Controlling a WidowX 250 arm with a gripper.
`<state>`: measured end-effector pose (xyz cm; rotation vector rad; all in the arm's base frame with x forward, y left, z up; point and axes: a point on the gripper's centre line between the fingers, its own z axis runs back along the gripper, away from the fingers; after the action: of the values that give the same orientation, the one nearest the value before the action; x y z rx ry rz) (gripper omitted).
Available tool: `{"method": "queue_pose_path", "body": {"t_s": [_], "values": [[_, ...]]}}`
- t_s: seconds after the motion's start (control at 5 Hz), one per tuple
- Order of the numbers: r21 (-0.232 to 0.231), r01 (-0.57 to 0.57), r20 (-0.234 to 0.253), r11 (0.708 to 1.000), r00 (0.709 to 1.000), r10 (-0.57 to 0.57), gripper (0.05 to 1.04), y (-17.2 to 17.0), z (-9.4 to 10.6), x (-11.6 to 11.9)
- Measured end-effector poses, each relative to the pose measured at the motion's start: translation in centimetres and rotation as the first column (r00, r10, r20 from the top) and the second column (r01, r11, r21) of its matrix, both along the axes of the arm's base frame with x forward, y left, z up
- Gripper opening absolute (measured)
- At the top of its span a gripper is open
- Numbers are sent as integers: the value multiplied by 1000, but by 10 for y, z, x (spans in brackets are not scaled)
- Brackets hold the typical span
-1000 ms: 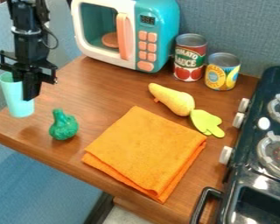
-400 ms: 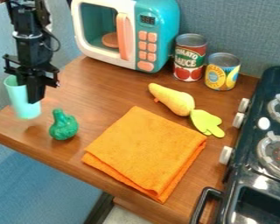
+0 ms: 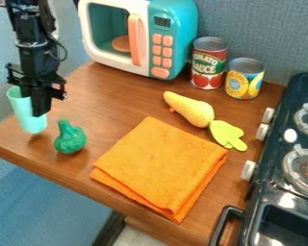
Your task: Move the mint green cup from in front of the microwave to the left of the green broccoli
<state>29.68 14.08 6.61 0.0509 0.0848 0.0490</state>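
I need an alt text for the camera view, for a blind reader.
A black claw holds a tilted pale cup over a wooden table, beside a green toy vegetable. Nearby are an orange cloth, a yellow toy vegetable, two cans, a toy microwave and a stove.

Toy kitchen | play stove | toy microwave | food cans

Cup left of cloth; microwave behind.
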Motion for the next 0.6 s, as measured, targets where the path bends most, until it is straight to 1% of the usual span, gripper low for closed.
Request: {"method": "queue_pose_path", "body": {"t_s": [0.2,0.4,0.6], "values": [[-5,-18,2,1000,1000,18,106,5,-10,-3],[7,-47,31,999,998,46,106,5,-17,-2],[0,-55,48,998,997,55,128,4,-19,-1]]}}
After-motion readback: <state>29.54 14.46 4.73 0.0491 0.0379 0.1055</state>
